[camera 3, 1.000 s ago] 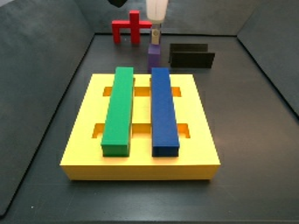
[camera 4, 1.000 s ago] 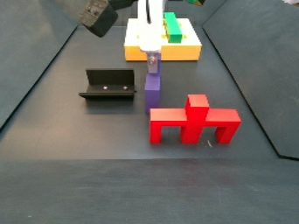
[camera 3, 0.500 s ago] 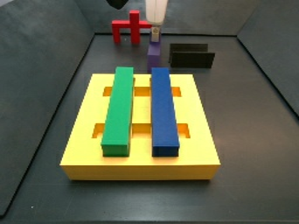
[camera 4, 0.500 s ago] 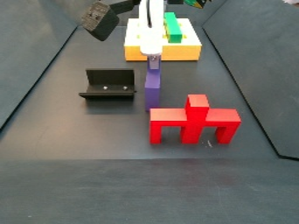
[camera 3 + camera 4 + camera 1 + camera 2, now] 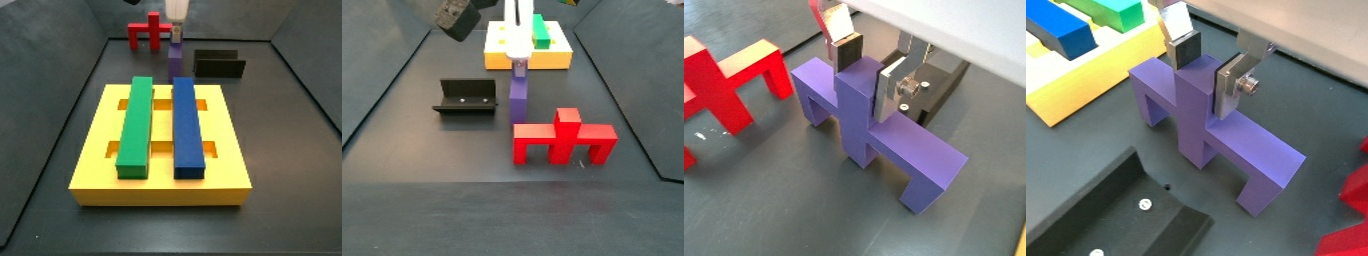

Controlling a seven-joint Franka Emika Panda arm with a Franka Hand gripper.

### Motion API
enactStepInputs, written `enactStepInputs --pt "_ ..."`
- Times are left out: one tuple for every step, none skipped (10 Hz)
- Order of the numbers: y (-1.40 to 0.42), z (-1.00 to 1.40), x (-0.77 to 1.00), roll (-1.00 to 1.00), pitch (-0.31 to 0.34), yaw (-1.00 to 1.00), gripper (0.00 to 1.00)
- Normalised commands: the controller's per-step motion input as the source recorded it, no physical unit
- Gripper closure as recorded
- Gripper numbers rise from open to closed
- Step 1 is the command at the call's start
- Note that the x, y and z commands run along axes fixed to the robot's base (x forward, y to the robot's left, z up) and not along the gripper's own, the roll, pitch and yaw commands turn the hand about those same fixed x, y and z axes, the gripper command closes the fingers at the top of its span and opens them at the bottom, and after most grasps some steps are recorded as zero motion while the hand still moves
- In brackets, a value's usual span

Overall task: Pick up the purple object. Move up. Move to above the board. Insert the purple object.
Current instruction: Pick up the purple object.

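Gripper [image 5: 1209, 68] down over the purple object [image 5: 1207, 128], silver fingers [image 5: 894, 88] straddling its central post, pads against or just beside the post's two faces; cannot tell for sure whether clamped tight. No brand, label or writing readable anywhere.

Yellow board [image 5: 160, 160] nearest the camera in a side view, carrying a green bar [image 5: 135, 125] and a blue bar [image 5: 187, 123] side by side along its slots. Only a corner of it visible in a wrist view [image 5: 1073, 85], the rest cut off.

Purple object standing on the dark floor, between the board and the red piece [image 5: 563, 139], seen mostly end-on as a narrow strip in both side views [image 5: 175, 60], arch shape lost there. Red piece cut off at the frame edge in both wrist views [image 5: 731, 84].

Black fixture [image 5: 465, 97] beside the purple object, apart from it; partly cropped in a wrist view [image 5: 1120, 214], two small screws showing on its base.

Arm above the gripper out of frame.
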Motion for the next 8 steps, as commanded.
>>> enactStepInputs --pt "0.0 0.0 0.0 0.0 0.0 0.0 1.0" --pt "0.0 0.0 0.0 0.0 0.0 0.0 1.0" --pt "0.0 0.0 0.0 0.0 0.0 0.0 1.0" --pt "0.0 0.0 0.0 0.0 0.0 0.0 1.0" --pt "0.0 0.0 0.0 0.0 0.0 0.0 1.0" --pt "0.0 0.0 0.0 0.0 0.0 0.0 1.0" --pt "0.0 0.0 0.0 0.0 0.0 0.0 1.0" --pt "0.0 0.0 0.0 0.0 0.0 0.0 1.0"
